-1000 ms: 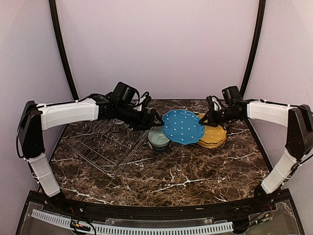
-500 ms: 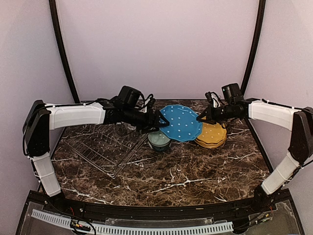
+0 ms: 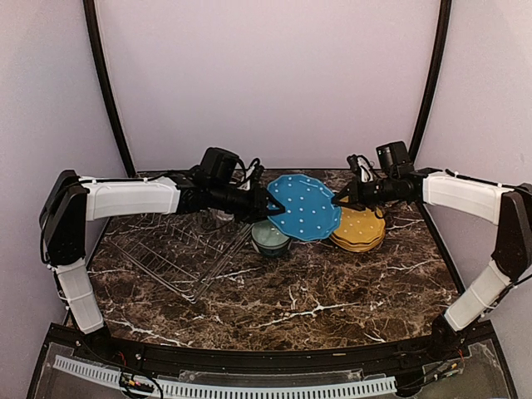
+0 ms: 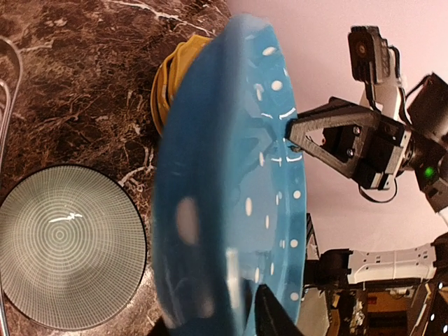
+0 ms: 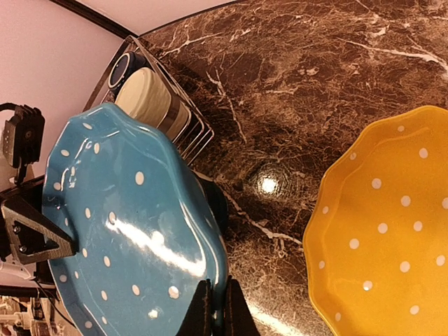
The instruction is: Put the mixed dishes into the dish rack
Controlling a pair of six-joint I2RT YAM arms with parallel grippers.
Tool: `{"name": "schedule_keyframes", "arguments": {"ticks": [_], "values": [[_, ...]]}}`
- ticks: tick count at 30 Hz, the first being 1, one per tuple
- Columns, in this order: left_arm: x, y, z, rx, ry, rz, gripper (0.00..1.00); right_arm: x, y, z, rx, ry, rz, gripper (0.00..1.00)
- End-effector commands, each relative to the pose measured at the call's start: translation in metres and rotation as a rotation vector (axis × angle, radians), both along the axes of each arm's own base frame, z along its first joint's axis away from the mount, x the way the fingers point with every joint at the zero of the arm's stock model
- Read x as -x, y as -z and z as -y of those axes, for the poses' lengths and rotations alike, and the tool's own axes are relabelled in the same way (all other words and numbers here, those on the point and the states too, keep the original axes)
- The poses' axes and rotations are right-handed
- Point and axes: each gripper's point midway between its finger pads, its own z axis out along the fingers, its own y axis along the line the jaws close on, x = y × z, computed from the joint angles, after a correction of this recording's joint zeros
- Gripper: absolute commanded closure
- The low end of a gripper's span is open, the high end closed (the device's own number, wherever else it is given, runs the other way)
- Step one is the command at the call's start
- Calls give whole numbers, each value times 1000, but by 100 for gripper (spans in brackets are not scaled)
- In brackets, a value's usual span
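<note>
- The blue plate [image 3: 303, 208] is glossy, scattered with white dots, and has a wavy scalloped rim. It hangs in the air, tilted, between the two arms above the back of the table [image 3: 316, 291].
- The right gripper [image 5: 213, 311] is pinched tight on the plate's rim.
- The left gripper [image 3: 270, 206] sits at the opposite rim with a finger on either side. Whether they press on it cannot be told: the left wrist view cuts them off at its bottom edge and the near rim is blurred.
- Below the plate stand a pale ringed bowl [image 4: 70, 245] and a dotted yellow plate [image 5: 385, 231], each partly covered from above.
- The rack [image 3: 158, 249] lies to the left, partly hidden by the left arm. In it, a cream mug [image 5: 150, 98] and a dark blue mug [image 5: 126, 70] peek out behind the plate.
</note>
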Motion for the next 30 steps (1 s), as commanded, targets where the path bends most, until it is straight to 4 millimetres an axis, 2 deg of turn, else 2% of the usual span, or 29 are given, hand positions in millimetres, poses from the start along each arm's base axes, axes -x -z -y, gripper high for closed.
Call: {"name": "schedule_keyframes", "arguments": {"ticks": [1, 5, 6, 9, 15, 17, 18, 21, 22, 23, 24, 25, 26, 27, 28, 29, 30], "values": [[3, -17, 6, 59, 32, 63, 77, 7, -49, -20, -133, -75, 121, 100], [5, -31, 3, 71, 35, 107, 90, 10, -47, -20, -131, -84, 120, 100], [5, -39, 1, 82, 34, 123, 96, 11, -48, -21, -133, -87, 121, 100], [7, -56, -3, 93, 30, 173, 99, 12, -48, -21, -136, -99, 123, 98], [3, -87, -25, 99, -2, 242, 99, 15, -55, -23, -142, -125, 142, 64], [0, -98, -38, 93, -23, 273, 99, 17, -58, -22, -136, -128, 157, 57], [-4, -97, -46, 74, -42, 273, 99, 18, -60, -22, -134, -131, 164, 53], [-5, -113, -72, 36, -68, 330, 99, 19, -64, -18, -120, -127, 184, 35], [-11, -118, -83, 12, -85, 370, 99, 19, -64, -17, -113, -125, 190, 32], [-7, -124, -94, -14, -94, 388, 99, 19, -63, -17, -104, -123, 194, 31], [-15, -132, -108, -61, -120, 454, 99, 19, -62, -15, -98, -119, 199, 30], [-10, -134, -120, -107, -127, 462, 99, 19, -61, -15, -92, -121, 201, 30], [-18, -145, -135, -169, -159, 540, 99, 19, -60, -15, -91, -121, 203, 30], [-13, -146, -148, -226, -167, 546, 99, 20, -59, -15, -91, -122, 203, 30], [-19, -155, -165, -302, -200, 615, 99, 20, -58, -15, -92, -126, 202, 30], [-15, -155, -178, -358, -207, 616, 99, 20, -57, -16, -94, -128, 202, 30], [-21, -163, -196, -432, -243, 666, 99, 20, -55, -16, -95, -131, 199, 30]]}}
